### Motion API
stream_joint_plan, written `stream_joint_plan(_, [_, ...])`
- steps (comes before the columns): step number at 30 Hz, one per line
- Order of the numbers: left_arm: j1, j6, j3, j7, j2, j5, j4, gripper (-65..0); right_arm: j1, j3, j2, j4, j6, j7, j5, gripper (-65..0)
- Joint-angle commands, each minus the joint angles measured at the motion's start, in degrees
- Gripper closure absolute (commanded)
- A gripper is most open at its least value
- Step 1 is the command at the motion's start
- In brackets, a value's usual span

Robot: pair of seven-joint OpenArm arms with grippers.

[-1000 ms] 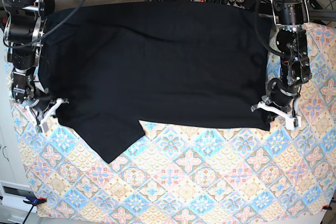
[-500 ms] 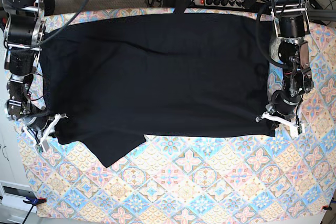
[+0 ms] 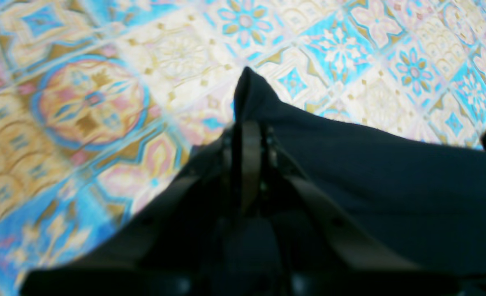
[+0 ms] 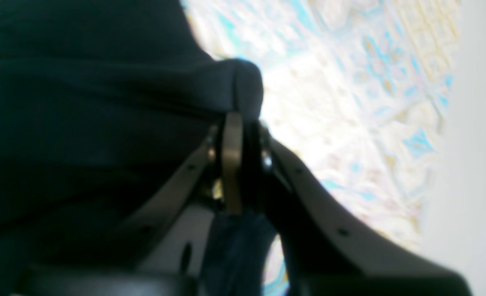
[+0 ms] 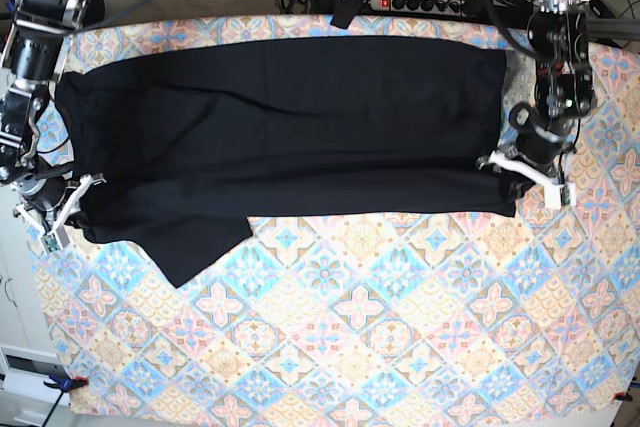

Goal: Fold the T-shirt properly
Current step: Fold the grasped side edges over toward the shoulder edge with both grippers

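T-shirt has shifted toward the right gripper since earlier.

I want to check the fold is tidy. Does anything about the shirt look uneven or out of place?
Yes. One flap of the T-shirt, probably a sleeve, hangs below the otherwise straight near edge, close to the right hand, so the fold looks lopsided there.

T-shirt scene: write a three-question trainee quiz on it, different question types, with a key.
1. True or false: the left tool and the right tool are both shut on the T-shirt.
2. Multiple choice: the tablecloth is A) plain white, B) patterned tiles, C) striped.
3. Fill in: a sleeve sticks out from the shirt's near edge, toward the ___ tool.

Key: 1 true; 2 B; 3 right.
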Motion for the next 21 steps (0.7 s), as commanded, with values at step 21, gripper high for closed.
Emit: stream_joint_plan(21, [12.55,-0.10,-0.29,-1.45,-1.14,4.96,1.23,0.0,-18.76,6.83,1.44,11.43,-0.36,0.48,-0.04,-1.4])
